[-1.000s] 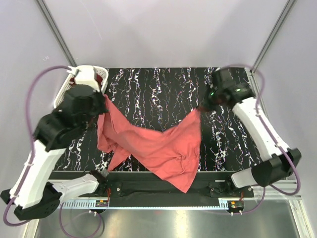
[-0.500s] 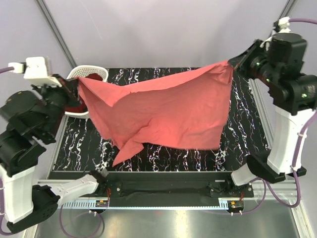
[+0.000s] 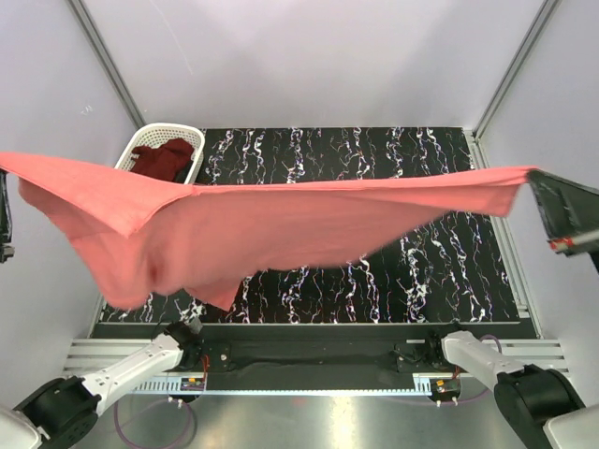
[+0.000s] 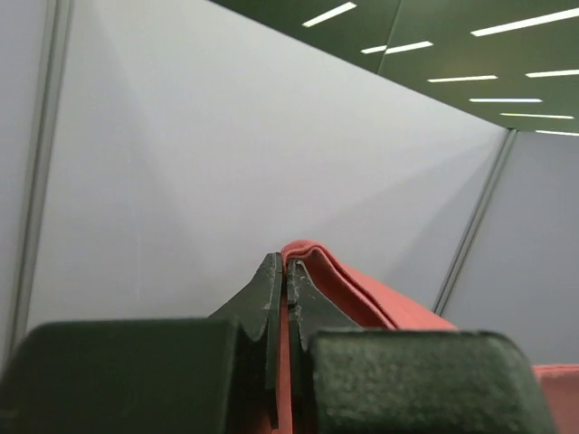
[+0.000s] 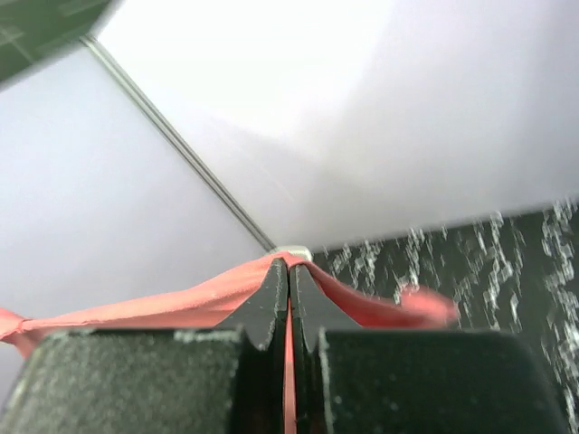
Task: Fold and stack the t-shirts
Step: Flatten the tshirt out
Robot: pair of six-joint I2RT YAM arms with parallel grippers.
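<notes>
Pink shirt (image 3: 281, 224) stretched taut across mid-frame. Left gripper (image 4: 286, 271) pinches its left end, right gripper (image 5: 289, 274) its right end. Maroon shirt (image 3: 165, 159) in basket (image 3: 129, 152), upper left.

Robot lab test cell; white panel walls (image 3: 309, 56), aluminium posts (image 3: 108, 61); strip lights (image 4: 525, 20) overhead; marbled table (image 3: 374, 150)

One t-shirt (image 3: 281, 224) hangs over table (image 3: 374, 154); basket (image 3: 132, 152) far-left.

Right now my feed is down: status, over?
Left claw and right claw shut on pink shirt, stretched high over table. Maroon shirt in basket. Nothing blocking.
</notes>
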